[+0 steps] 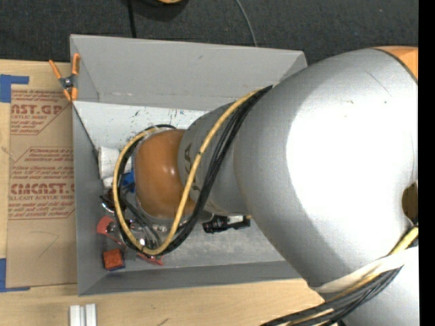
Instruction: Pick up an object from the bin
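Against the bin's left wall lies a white object [104,163], partly hidden by the arm's cables. Just right of it, a blue thing [126,180] peeks out between the cables. A small red piece [103,227] rests lower down on the left. An orange-red block [113,259] sits in the front left corner, with a thin red strip [151,258] beside it. A black piece with a white end [224,223] lies on the floor under the arm's edge.
The arm, with its orange dome and looped black and yellow cables, reaches in from the right and hides most of the bin's floor. Bare grey floor shows along the back and along the front right.
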`<state>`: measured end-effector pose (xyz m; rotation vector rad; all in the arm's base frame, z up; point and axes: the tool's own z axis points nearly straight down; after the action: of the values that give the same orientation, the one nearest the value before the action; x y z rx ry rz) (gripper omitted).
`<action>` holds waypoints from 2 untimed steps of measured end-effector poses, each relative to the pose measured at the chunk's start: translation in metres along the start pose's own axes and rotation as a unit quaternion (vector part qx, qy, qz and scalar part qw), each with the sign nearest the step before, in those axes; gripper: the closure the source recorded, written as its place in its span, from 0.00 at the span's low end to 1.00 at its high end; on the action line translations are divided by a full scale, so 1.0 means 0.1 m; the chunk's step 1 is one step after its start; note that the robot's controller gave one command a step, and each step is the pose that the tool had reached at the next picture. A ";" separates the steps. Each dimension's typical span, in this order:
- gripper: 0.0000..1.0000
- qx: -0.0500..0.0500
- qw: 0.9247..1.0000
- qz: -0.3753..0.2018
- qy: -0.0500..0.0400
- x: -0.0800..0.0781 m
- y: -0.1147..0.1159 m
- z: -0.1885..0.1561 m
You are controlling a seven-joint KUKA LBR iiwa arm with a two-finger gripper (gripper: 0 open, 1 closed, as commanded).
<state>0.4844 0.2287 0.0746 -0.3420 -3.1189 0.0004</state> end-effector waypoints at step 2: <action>1.00 -0.002 1.000 0.000 -0.001 0.00 0.01 -0.39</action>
<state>0.4851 0.2297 0.1135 -0.3417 -3.1217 -0.0047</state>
